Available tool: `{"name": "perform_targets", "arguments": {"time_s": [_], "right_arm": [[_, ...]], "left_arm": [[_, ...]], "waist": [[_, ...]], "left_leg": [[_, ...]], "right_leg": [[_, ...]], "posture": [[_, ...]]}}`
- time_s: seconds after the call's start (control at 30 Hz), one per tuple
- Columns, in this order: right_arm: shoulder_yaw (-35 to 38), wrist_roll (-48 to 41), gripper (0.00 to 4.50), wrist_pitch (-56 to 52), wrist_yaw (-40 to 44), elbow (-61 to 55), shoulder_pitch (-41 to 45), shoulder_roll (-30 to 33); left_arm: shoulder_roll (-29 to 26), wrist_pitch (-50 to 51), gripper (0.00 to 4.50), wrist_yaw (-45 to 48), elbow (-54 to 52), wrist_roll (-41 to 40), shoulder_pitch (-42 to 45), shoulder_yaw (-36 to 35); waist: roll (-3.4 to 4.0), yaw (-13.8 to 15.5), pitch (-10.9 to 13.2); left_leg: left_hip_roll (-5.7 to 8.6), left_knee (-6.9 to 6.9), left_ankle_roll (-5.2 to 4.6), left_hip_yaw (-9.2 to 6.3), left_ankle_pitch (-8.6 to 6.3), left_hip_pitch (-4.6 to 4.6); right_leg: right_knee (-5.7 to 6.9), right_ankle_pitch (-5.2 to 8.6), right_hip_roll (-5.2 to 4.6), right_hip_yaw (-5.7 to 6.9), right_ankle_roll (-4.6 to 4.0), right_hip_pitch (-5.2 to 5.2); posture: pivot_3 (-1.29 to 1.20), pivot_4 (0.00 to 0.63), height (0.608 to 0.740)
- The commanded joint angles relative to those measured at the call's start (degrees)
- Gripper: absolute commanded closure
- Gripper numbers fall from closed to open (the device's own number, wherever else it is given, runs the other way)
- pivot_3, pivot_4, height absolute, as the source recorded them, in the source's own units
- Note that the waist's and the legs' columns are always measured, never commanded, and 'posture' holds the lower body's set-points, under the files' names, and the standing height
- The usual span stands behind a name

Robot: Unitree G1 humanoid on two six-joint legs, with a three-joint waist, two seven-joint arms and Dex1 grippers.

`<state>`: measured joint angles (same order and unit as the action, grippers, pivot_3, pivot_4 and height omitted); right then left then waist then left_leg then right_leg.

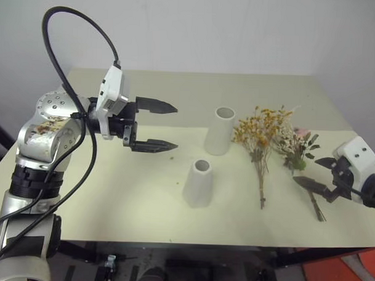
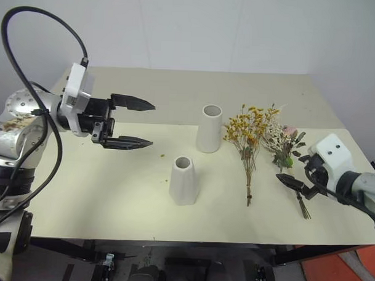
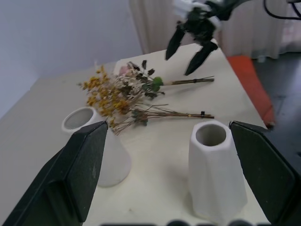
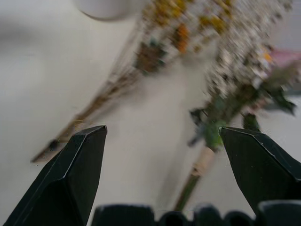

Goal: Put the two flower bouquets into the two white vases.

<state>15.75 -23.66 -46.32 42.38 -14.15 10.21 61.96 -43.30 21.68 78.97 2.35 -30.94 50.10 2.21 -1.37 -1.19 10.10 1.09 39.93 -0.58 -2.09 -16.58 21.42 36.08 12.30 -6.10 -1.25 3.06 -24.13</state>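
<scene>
Cream table (image 1: pixel 111 205): two white tapered vases (image 1: pixel 198 184) (image 1: pixel 220 130) upright, empty; yellow bouquet (image 1: pixel 261 140), cream bouquet (image 1: pixel 296 150) lying flat. Left gripper (image 1: pixel 156 125), right gripper (image 1: pixel 320 173) wide open, empty.

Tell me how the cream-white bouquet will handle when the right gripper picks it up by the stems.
The cream-white bouquet lies flat, with thin stems and a bushy head, so it is probably light and head-heavy and may droop from a low grip. Its sprays look dry, so bits may shed. Its head touches the yellow-orange bouquet, which may get dragged along. The right gripper is open over the stems.
</scene>
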Motion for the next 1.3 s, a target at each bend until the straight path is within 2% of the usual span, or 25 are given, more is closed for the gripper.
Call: {"name": "perform_targets", "arguments": {"time_s": [0.03,0.13,0.37,0.57,0.67,1.0,1.03,1.17,1.3], "right_arm": [[-3.8,2.5,0.01,-6.8,-3.9,3.6,6.0,0.2],[-8.3,3.6,0.01,-10.0,-4.2,8.4,12.0,-1.1],[-18.2,9.4,0.01,-9.5,-3.5,21.2,22.5,-3.7],[-21.0,12.6,0.01,-8.7,-3.0,31.0,27.9,-6.4],[-21.6,13.8,0.61,-7.6,-2.6,34.9,30.0,-7.7],[-22.2,16.8,4.03,-7.2,-1.4,39.3,33.0,-9.4],[-21.9,16.9,4.24,-7.7,-1.8,39.2,33.1,-9.5],[-19.2,17.3,4.24,-9.1,-5.4,37.8,32.9,-10.1],[-10.7,18.0,4.24,-7.5,-16.3,34.7,32.2,-12.6]], "left_arm": [[0.4,-2.5,0.0,2.4,1.9,1.8,2.5,0.9],[0.9,-3.9,0.0,3.8,3.8,4.0,3.7,2.4],[2.3,-5.8,0.0,4.9,5.7,6.1,4.8,3.0],[2.2,-5.5,0.0,4.5,4.7,5.8,3.6,1.9],[2.0,-5.3,0.0,4.1,4.3,5.9,3.0,1.7],[0.7,-4.8,0.0,2.7,3.0,5.6,1.3,0.4],[0.5,-4.8,0.0,2.6,2.9,5.6,1.1,0.3],[0.2,-4.4,0.0,2.3,2.5,5.5,0.6,-0.1],[0.0,-3.5,0.0,1.5,2.0,5.4,0.0,-0.4]], "waist": [[0.0,0.0,0.0],[0.0,0.1,0.0],[0.01,0.1,0.0],[0.02,0.2,0.0],[0.02,0.1,0.0],[0.03,0.0,0.0],[0.03,0.0,0.0],[0.03,0.0,0.0],[0.04,0.1,0.0]], "left_leg": [[0.0,0.0,0.0,0.0,0.0,0.02],[0.01,0.05,0.0,0.01,0.0,0.03],[0.01,0.09,0.0,0.0,0.0,0.18],[0.01,0.19,0.0,-0.03,0.0,0.37],[0.0,0.21,0.0,-0.03,0.0,0.35],[0.01,0.21,0.0,-0.04,0.0,0.36],[0.01,0.21,0.0,-0.04,0.0,0.36],[0.01,0.21,0.0,-0.04,0.0,0.35],[0.01,0.21,0.01,-0.04,0.0,0.37]], "right_leg": [[0.0,0.0,0.0,0.0,0.0,-0.01],[0.01,0.0,0.0,-0.01,0.0,0.0],[-0.02,0.0,0.0,0.01,0.01,-0.12],[-0.01,-0.01,-0.01,0.06,0.01,-0.23],[0.03,-0.01,-0.01,0.06,0.01,-0.23],[0.02,-0.01,0.0,0.06,0.01,-0.24],[0.02,-0.01,-0.01,0.06,0.01,-0.24],[0.03,-0.01,0.0,0.06,0.01,-0.24],[0.04,-0.01,-0.01,0.06,0.01,-0.25]], "posture": [[0.0,0.15,0.74],[0.0,0.15,0.74],[0.0,0.15,0.74],[0.0,0.15,0.74],[0.0,0.15,0.74],[0.0,0.15,0.74],[0.0,0.15,0.74],[0.0,0.15,0.74],[0.0,0.15,0.74]]}}
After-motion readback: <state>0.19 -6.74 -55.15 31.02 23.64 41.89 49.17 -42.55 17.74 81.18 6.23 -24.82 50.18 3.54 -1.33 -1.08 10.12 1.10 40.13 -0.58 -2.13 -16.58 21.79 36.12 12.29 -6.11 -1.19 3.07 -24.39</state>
